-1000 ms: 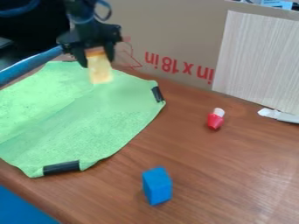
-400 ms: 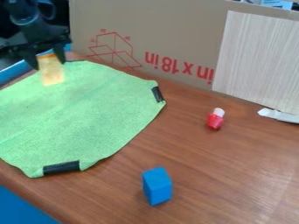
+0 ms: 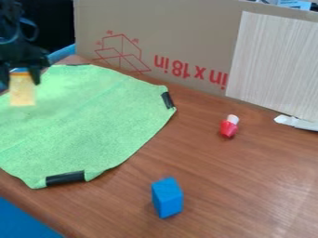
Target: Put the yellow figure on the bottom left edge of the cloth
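At the upper left, the black gripper [image 3: 22, 79] is shut on the yellow figure [image 3: 22, 92], a block-like piece with an orange top that hangs upright below it. The figure appears over the left part of the green cloth [image 3: 93, 118]; whether its bottom touches the cloth I cannot tell. The cloth lies spread on the brown table with black clips or strips on its edges.
A blue block [image 3: 167, 197] stands at the front, right of the cloth. A red and white piece [image 3: 229, 126] is farther right. A cardboard wall [image 3: 168, 42] and a light wooden panel [image 3: 273, 60] border the back, with a white object [image 3: 297, 122] below the panel.
The gripper has moved left across the back of the cloth and somewhat lower, carrying the yellow figure along. The cloth, blue block and red piece have kept their places.
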You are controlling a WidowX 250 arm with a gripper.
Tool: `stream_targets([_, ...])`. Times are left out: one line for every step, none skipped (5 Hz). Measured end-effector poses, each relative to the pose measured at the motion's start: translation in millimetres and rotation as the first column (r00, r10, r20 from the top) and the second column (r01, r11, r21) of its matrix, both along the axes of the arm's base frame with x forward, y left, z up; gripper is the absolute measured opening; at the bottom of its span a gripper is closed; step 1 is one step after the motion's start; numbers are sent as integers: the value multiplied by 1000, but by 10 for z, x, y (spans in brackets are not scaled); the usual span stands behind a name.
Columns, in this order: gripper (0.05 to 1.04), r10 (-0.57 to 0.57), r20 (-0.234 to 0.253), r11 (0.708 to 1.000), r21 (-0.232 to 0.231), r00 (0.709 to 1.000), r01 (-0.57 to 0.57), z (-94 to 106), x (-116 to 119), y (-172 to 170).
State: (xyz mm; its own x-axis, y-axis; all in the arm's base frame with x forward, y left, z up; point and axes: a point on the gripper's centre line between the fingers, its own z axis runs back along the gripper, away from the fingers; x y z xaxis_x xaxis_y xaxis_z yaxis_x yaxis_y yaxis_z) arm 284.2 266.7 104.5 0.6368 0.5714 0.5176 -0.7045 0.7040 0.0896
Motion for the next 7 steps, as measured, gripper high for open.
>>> stream_targets([723,-23,-25,1000,-13,999,23,-8,-148,111])
stream_targets([723,-46,-19,999,-11,999,46,-3,-249,223])
stream_targets([789,-76,-12,997,-5,997,76,-41,-274,234])
stream_targets([997,-61,-43,998,-3,997,61,-94,-336,228])
stream_targets([1001,-55,-28,998,-9,998,55,6,-352,178])
stream_targets([1001,-65,-53,996,-60,996,62,61,-355,100])
stream_targets([1000,-168,-108,984,-79,980,159,513,-223,-173])
